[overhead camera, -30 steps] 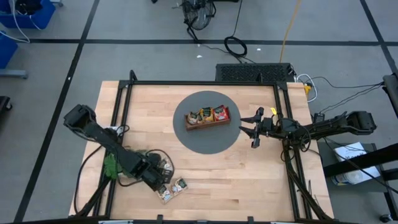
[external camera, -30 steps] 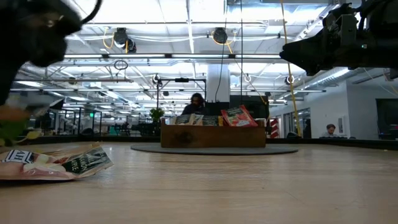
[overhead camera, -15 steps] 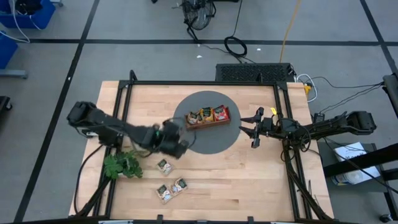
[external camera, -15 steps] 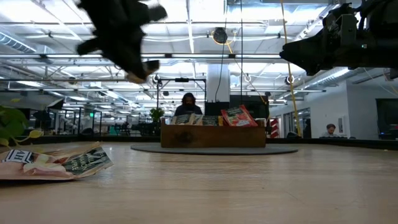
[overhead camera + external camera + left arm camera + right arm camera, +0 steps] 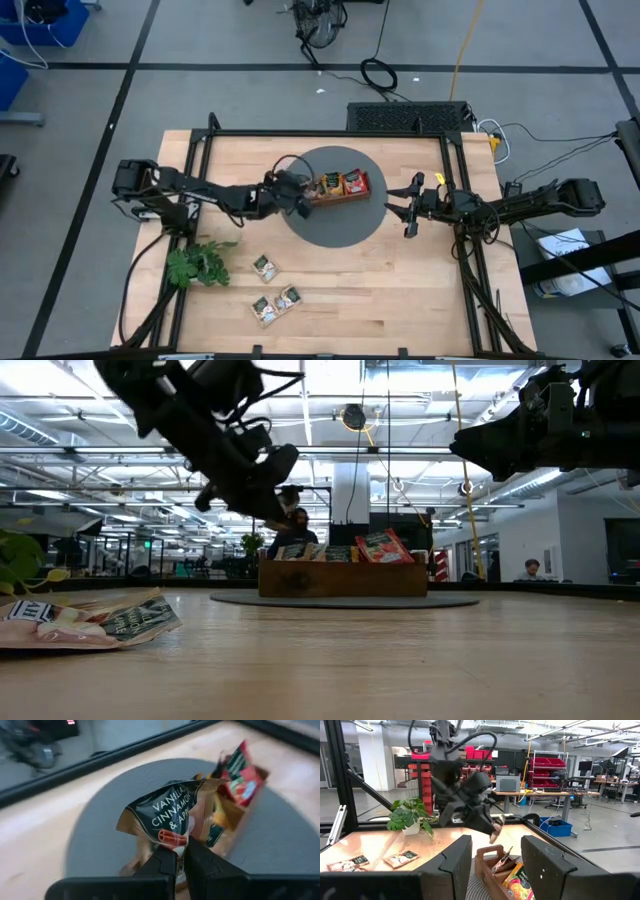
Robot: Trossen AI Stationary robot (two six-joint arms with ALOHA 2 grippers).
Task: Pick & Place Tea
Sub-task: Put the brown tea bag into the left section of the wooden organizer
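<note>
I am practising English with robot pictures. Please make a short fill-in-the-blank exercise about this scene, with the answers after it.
1. The left gripper fingers are shut on a tea sachet printed "Vanilla ____".
2. The wooden tray stands on a round ____ mat.
3. ____ sachets lie on the bare table near the plant sprig.
4. The right gripper waits beside the mat with its fingers ____.

Answers: Cinnamon; grey; Three; open

The left gripper has carried a tea sachet from the table's front-left pile to the tray.
</note>
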